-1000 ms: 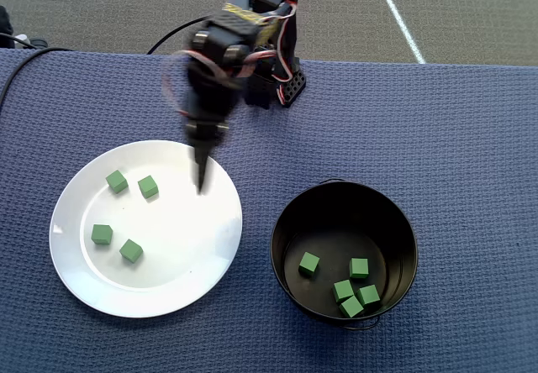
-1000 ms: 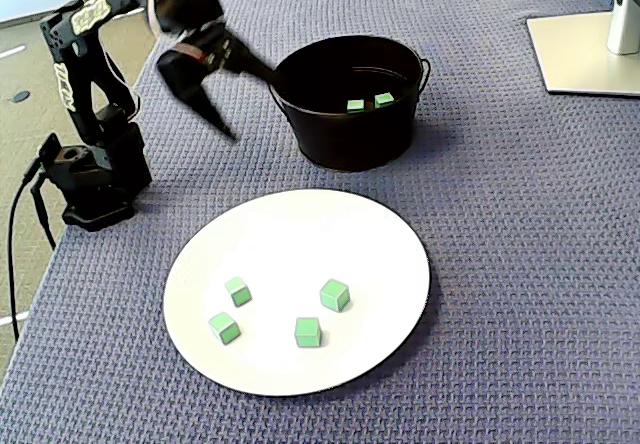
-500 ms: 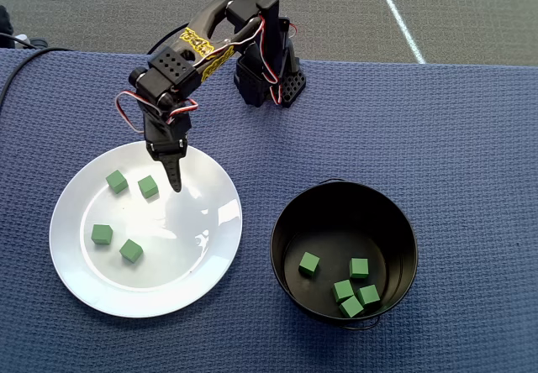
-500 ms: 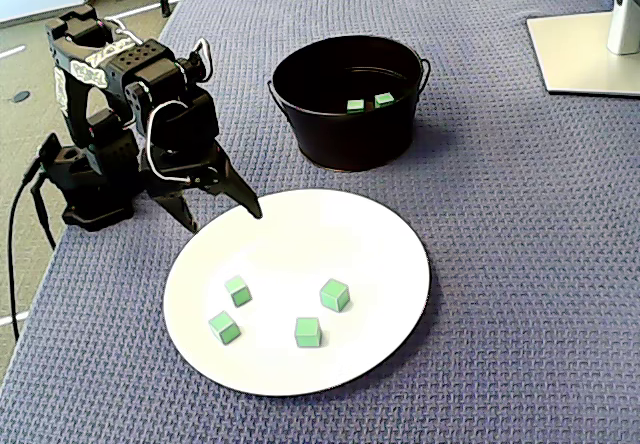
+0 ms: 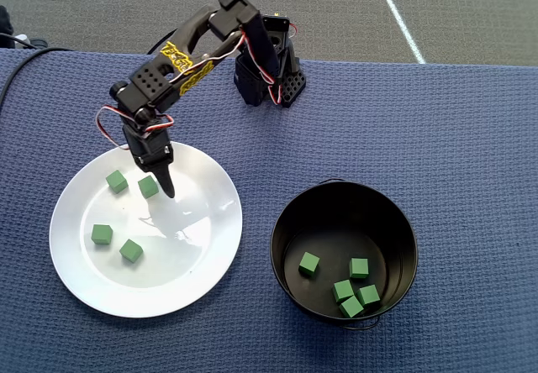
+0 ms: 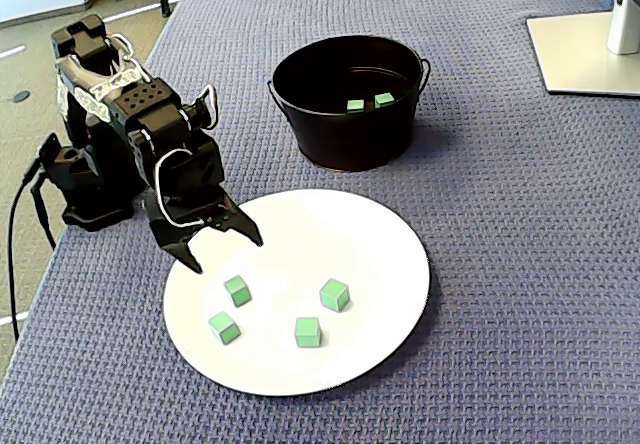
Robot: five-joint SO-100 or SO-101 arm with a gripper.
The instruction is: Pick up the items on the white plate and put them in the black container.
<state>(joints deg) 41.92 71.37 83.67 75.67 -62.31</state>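
Arm: one black SO-100 style arm [image 5: 181,54], base at the far edge of the desk [image 5: 471,138] in the overhead view, reaching down over the white plate
Jaws: the gripper [image 6: 222,249] hangs with its jaws spread wide and nothing between them; in the fixed view both tips sit just above the plate's far-left rim area
Jaws in the overhead view: the gripper [image 5: 166,186] shows as a single dark point, just right of one cube
White plate: one round glossy plate [image 5: 210,255], [image 6: 390,254] lying flat on the blue woven desk cover, left of the pot in the overhead view
Cubes on the plate: four green cubes [image 5: 118,181], all apart from one another; two lie near the top left of the plate and two lower left in the overhead view
Same cubes in the fixed view: four [image 6: 335,294] in a loose cluster on the plate's near half
Black container: one round black pot [image 5: 290,213], [image 6: 340,144] with a thin wire handle, standing just beside the plate without touching it
Cubes in the pot: five green cubes [image 5: 309,263] on its floor in the overhead view, four bunched and one apart; the fixed view shows only two past the wall
Total cubes: nine
Other: a white monitor foot [image 6: 585,49] at the far right of the fixed view
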